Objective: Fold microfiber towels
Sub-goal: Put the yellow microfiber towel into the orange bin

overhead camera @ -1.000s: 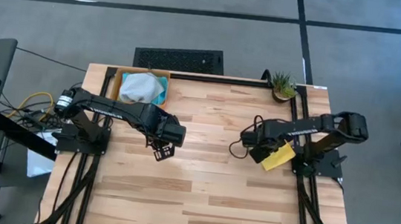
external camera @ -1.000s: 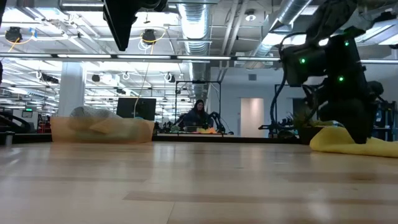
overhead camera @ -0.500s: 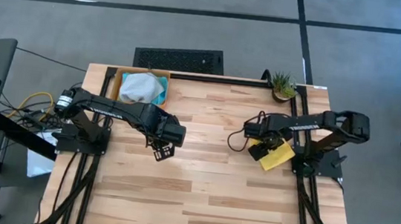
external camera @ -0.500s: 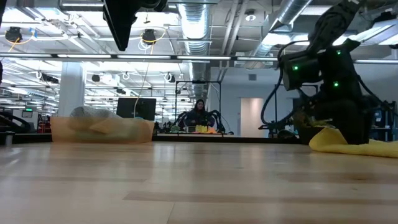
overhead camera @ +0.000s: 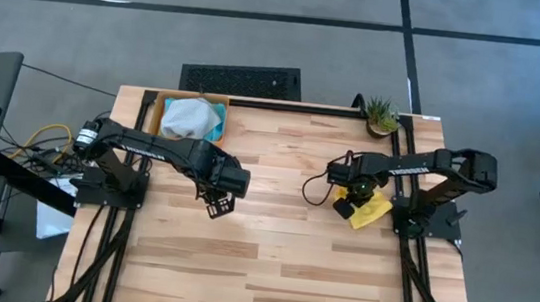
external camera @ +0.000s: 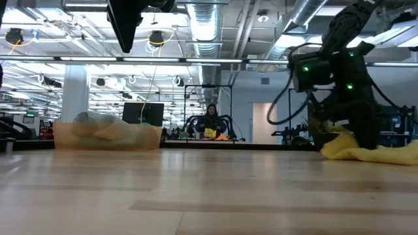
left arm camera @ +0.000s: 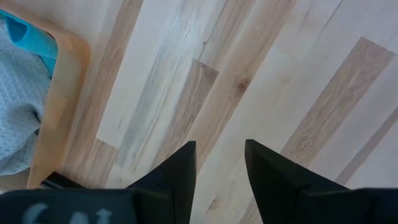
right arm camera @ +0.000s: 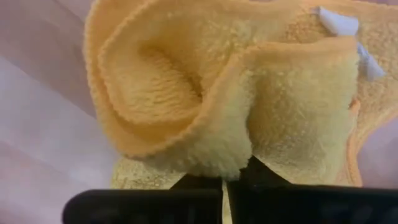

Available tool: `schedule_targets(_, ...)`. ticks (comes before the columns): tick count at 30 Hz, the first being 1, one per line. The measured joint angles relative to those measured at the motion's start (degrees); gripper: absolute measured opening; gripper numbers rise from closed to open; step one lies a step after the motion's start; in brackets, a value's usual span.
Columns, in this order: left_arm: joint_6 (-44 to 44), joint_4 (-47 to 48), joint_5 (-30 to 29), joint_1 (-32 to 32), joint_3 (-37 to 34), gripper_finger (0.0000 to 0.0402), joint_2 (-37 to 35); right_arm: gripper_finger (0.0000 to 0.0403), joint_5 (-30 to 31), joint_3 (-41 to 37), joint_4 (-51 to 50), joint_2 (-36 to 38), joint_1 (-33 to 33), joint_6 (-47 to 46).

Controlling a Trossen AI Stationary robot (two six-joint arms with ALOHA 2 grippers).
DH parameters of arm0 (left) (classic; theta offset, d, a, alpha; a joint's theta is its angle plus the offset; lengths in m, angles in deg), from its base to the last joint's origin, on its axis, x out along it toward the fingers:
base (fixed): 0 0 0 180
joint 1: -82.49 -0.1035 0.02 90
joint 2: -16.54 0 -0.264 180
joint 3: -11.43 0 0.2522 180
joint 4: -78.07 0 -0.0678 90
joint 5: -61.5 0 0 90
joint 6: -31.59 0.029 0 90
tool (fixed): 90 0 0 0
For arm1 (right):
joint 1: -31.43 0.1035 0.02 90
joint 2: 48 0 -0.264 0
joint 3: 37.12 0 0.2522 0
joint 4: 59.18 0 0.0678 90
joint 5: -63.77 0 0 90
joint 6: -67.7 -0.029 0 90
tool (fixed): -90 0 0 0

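Yellow towel (overhead camera: 372, 211); pale grey towel (overhead camera: 186, 117); sky blue towel (overhead camera: 217, 118); orange tray (overhead camera: 161, 104); striped wooden table (overhead camera: 268, 261).

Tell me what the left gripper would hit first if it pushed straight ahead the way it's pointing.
Most likely the bare wooden table. The left gripper is open with only planks between and ahead of its fingers; the orange tray sits off to the side of that line. How far it hangs above the wood is unclear.

The right hand (overhead camera: 349, 203) has been brought down onto the yellow towel (overhead camera: 372, 211) and closed on a fold of it. The towel's near edge has been bunched up and drawn slightly inward across the tabletop (overhead camera: 270, 242).
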Motion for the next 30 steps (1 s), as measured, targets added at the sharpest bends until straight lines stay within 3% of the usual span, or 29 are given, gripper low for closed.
schedule_targets(10, -0.73, 0.00, 0.24, -0.01, 0.00, 0.0130, -0.01, 0.0012, -1.23, 6.78, 13.33, -1.06, 4.22, 1.58)
schedule_targets(23, -2.86, -0.60, 0.31, 0.02, 0.00, 0.0130, -0.03, 0.0005, 0.09, 20.04, 13.80, -1.01, 7.93, 6.70)
schedule_targets(30, -10.30, -17.98, -4.58, -0.01, -3.24, 0.0130, -0.07, 0.0007, 0.20, 20.72, 13.61, -1.01, 6.50, 7.52)
